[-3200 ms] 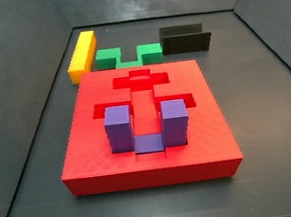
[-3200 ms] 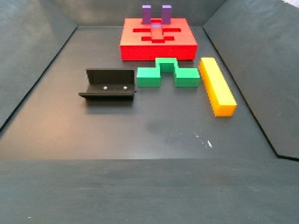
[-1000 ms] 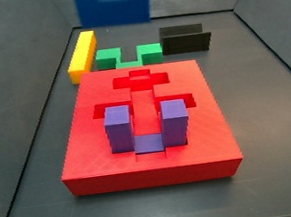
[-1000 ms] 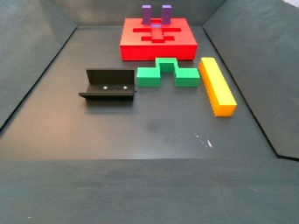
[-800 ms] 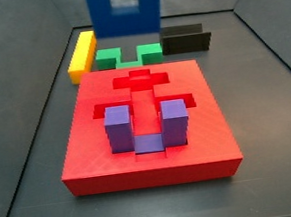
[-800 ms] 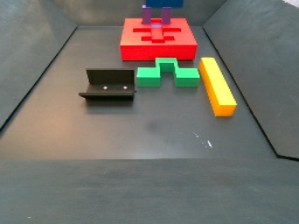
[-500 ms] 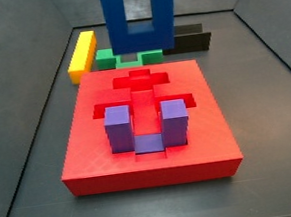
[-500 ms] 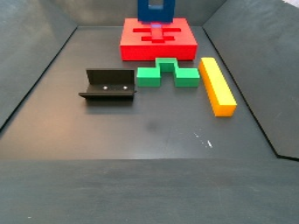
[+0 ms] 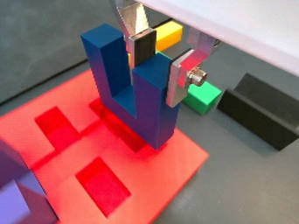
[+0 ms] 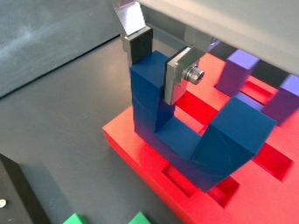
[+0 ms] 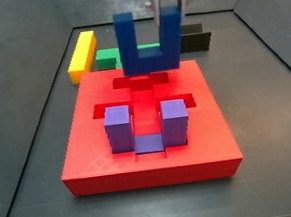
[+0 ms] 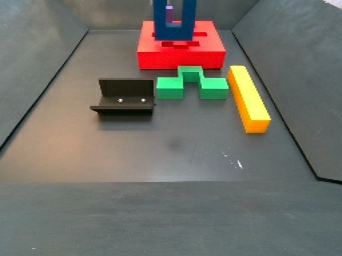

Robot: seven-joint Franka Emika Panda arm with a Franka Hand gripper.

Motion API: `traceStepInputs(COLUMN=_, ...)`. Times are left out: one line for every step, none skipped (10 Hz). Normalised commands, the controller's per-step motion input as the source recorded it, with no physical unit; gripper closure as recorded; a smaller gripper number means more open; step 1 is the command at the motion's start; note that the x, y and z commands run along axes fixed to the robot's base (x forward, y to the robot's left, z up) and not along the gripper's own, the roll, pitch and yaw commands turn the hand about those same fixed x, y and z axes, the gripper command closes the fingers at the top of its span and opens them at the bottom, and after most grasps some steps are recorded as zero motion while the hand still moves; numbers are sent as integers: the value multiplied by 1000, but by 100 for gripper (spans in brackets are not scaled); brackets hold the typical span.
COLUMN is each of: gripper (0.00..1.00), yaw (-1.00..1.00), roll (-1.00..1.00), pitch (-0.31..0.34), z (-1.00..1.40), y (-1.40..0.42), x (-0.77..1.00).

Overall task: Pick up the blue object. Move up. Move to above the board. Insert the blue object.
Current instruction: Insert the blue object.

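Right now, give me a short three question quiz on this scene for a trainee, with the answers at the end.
1. True or false: the end effector grips one prong of the blue object.
2. Multiple choice: the purple U-shaped block is A) on the floor, B) seated in the board, C) on the fixture.
3. Fill in: in both side views, the green block lies between the yellow bar and the ____.

Key:
1. True: the silver fingers clamp one prong.
2. B.
3. Fixture.
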Motion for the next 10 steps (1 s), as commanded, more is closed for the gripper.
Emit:
traceStepInputs(gripper=100, yaw=114, roll=33, pitch=0, z=-26, y=-269, x=0)
traceStepInputs(gripper=100, yaw=34, roll=0, pitch=0, z=0, y=-120, x=0)
traceStepInputs(gripper=100, yaw=0, roll=0, pitch=0, z=0, y=-66, x=0)
traceStepInputs(gripper=100, yaw=0, roll=0, pitch=0, z=0, y=0, x=-71)
traceStepInputs(gripper=100, yaw=0, roll=23, pitch=10, z=0, y=0, x=-114)
traceStepInputs(gripper=100, yaw=-23, roll=63, pitch=50, z=0, y=0, x=-169)
traceStepInputs(gripper=100, yaw=-11, roll=19, pitch=6, z=0, y=0, x=-200)
traceStepInputs(gripper=100, yaw=-9, roll=0, pitch=0, z=0, y=0, x=-231)
traceStepInputs(gripper=100, yaw=-26, roll=1, pitch=0, z=0, y=0, x=-243)
traceStepInputs(gripper=100, yaw=-43, roll=17, pitch=0, z=0, y=0, x=-229)
